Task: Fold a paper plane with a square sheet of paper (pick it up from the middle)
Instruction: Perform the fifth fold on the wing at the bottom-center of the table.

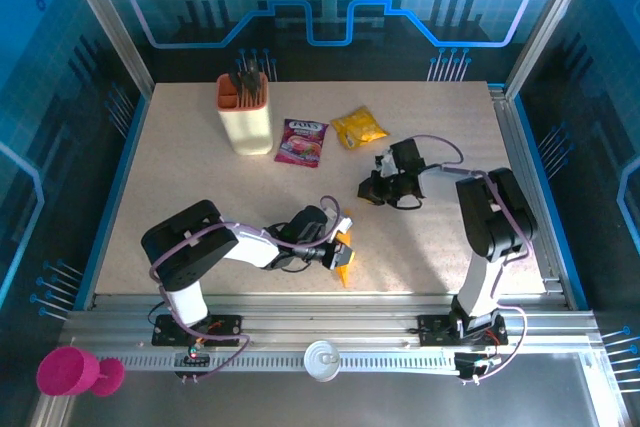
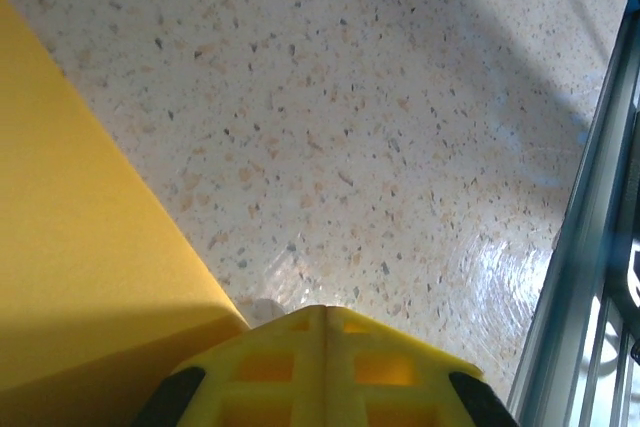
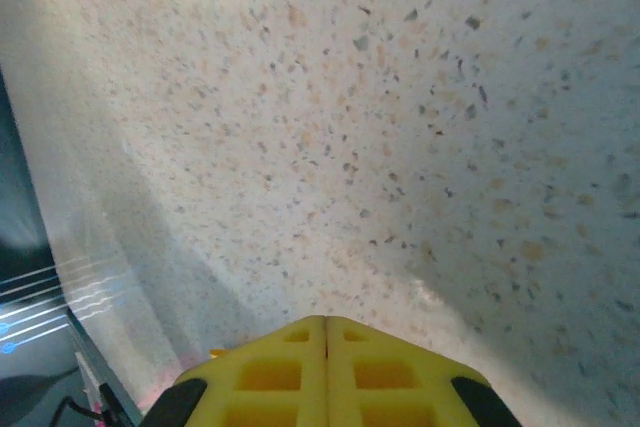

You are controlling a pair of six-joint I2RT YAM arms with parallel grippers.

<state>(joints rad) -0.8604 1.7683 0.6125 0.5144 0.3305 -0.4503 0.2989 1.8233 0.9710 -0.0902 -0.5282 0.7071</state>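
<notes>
The paper (image 1: 346, 265) lies low on the table (image 1: 440, 237), near its front edge, and from above it reads as a narrow orange-yellow strip rather than a full square. Its exact fold is too small to tell. In the left wrist view the paper (image 2: 80, 247) spreads flat along the left, with its edge running up to the fingertips.

The left end effector (image 1: 338, 250) sits right at the paper with its jaws fully together. At the wrist, the left end effector (image 2: 325, 332) shows no paper coming out of the seam, so I cannot tell whether it pins the sheet or merely touches it.

The right end effector (image 1: 370, 189) is well apart toward mid-table, also closed and empty. At its wrist, the right end effector (image 3: 325, 332) faces bare table.

Farther back lie the purple packet (image 1: 302, 140), the snack packet (image 1: 358, 127) and the holder (image 1: 247, 112).

Likely risks:
- With one point of contact, any sideways drag could swivel the sheet and skew the crease.
- A push toward the front could slide it off the table edge.
- Closed tips scraping thin paper may crumple or tear it.
</notes>
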